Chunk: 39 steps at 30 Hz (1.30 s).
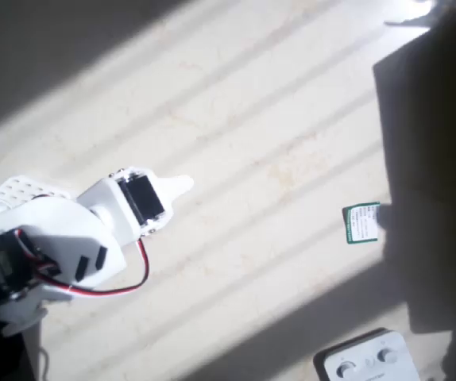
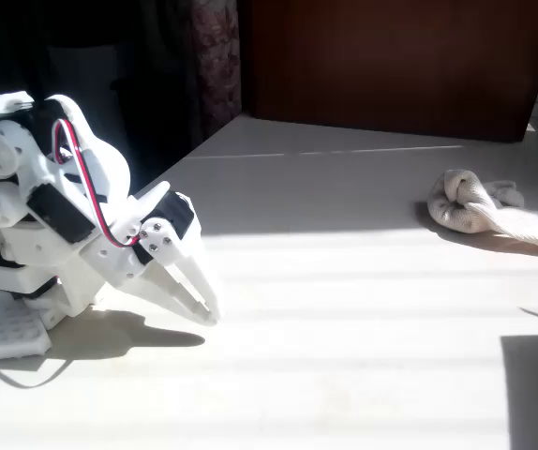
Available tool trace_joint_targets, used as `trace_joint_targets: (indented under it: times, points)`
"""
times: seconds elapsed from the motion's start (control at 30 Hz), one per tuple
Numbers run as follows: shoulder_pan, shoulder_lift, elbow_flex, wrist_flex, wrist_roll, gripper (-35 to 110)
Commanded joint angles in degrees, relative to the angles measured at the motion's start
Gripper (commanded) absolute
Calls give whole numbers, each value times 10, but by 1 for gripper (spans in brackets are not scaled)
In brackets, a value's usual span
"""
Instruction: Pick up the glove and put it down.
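From here I see the gripper (image 2: 203, 305) closed and empty, tips down near the table's (image 2: 344, 309) left edge. The glove (image 2: 485, 206) lies crumpled by the right edge, nothing between. A box (image 1: 367, 359) sits at the overhead's bottom edge.

Overhead looks straight down; fixed view low, table-level; both share arm (image 1: 61, 246).
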State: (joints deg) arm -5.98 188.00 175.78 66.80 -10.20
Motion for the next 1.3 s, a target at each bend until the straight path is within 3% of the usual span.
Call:
trace_joint_targets:
  times: [0.0,1.27]
  points:
    - [-3,4,-27,2,-4,1]
    - [-3,4,-27,2,-4,1]
